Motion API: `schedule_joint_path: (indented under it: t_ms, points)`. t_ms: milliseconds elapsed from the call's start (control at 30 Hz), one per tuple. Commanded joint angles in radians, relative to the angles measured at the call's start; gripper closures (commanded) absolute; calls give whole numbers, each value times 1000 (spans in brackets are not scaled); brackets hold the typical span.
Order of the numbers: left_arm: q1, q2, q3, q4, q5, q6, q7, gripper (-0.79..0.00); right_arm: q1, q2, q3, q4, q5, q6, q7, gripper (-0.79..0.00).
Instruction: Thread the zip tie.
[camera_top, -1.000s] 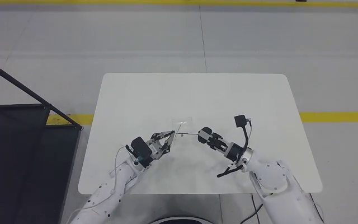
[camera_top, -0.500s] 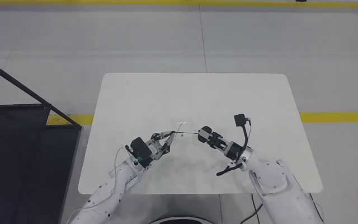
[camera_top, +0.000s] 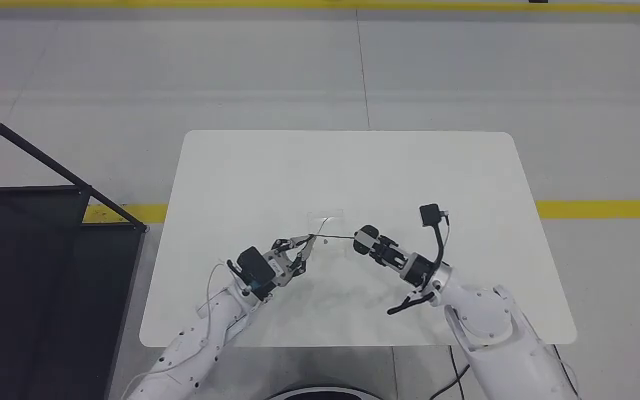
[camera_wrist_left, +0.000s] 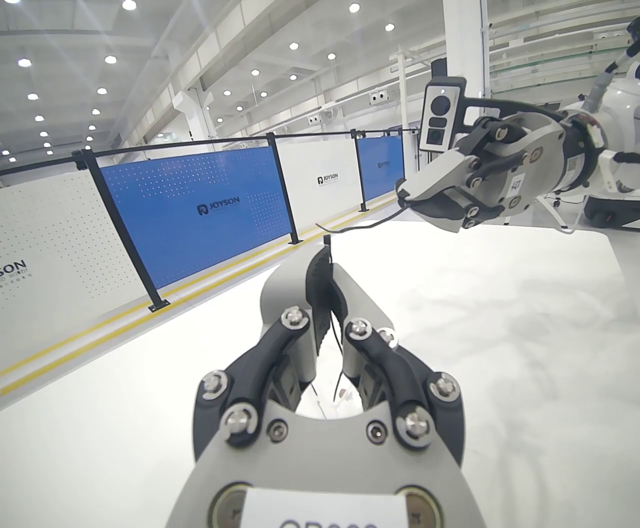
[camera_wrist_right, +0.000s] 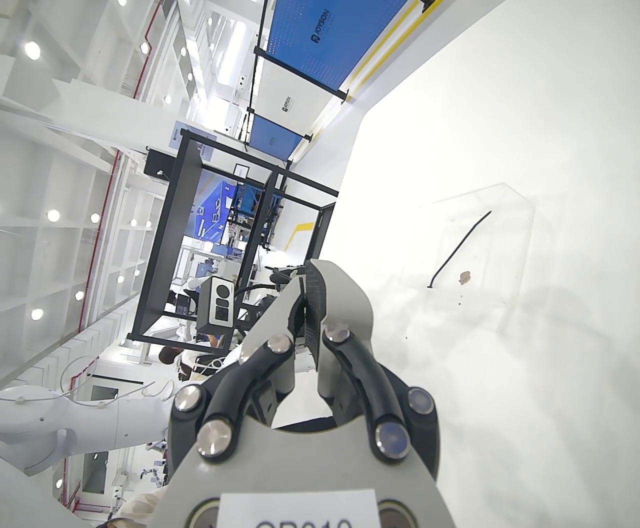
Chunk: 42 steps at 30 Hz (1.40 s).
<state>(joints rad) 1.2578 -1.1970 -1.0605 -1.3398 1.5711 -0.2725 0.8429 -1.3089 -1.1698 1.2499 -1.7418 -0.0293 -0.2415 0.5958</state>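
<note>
A thin black zip tie (camera_top: 336, 237) spans the gap between my two grippers above the table's front middle. My left gripper (camera_wrist_left: 326, 260) is shut on the zip tie's head end (camera_wrist_left: 327, 243), which sticks up between the fingertips. Some strap (camera_wrist_left: 341, 357) hangs down behind the fingers. My right gripper (camera_wrist_left: 411, 199) is shut on the tail (camera_wrist_left: 370, 225). The tail curves across, and its tip lies right at the head. In the top view the left gripper (camera_top: 308, 241) and the right gripper (camera_top: 357, 238) face each other closely. The right gripper (camera_wrist_right: 304, 282) is pinched tight in its own view.
A clear shallow tray (camera_wrist_right: 520, 220) lies on the white table (camera_top: 450, 180) just beyond the grippers. It holds another black zip tie (camera_wrist_right: 460, 246) and a small brown speck (camera_wrist_right: 465, 277). A black frame (camera_top: 40, 150) stands left of the table.
The left gripper and the right gripper have hardly moved, and the gap between them is about the same. Both stay shut on the zip tie.
</note>
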Motion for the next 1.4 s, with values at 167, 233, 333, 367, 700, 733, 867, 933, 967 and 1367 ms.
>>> schedule_joint_path:
  t_ms: [167,233,333,367,700,733,867,933,967,1367]
  points:
    - [1,-4,-6,4,-19,25,4,0,-1,1,0,0,-1,0,1,0]
    - [2,-7,-11,2,-41,31,4,0,-1,1,0,-1,-3,0,2,0]
    - [2,-8,-15,1,-47,36,3,0,-3,2,-2,-5,-12,0,5,0]
    - [3,-8,-15,1,-47,35,3,0,-4,3,-3,-6,-17,3,9,0]
    - [4,-9,-14,1,-50,29,4,0,-5,3,-1,-14,-17,23,4,0]
    - [4,-9,-14,1,-50,29,4,0,-5,3,-1,-14,-17,23,4,0]
    - [4,-9,-14,1,-50,29,4,0,-5,3,-1,-14,-17,23,4,0]
    - [4,-9,-14,1,-50,29,4,0,-5,3,-1,-14,-17,23,4,0]
    - [4,-9,-14,1,-50,29,4,0,-5,3,-1,-14,-17,23,4,0]
    - [4,-9,-14,1,-50,29,4,0,11,1,-12,-17,-4,61,-9,0]
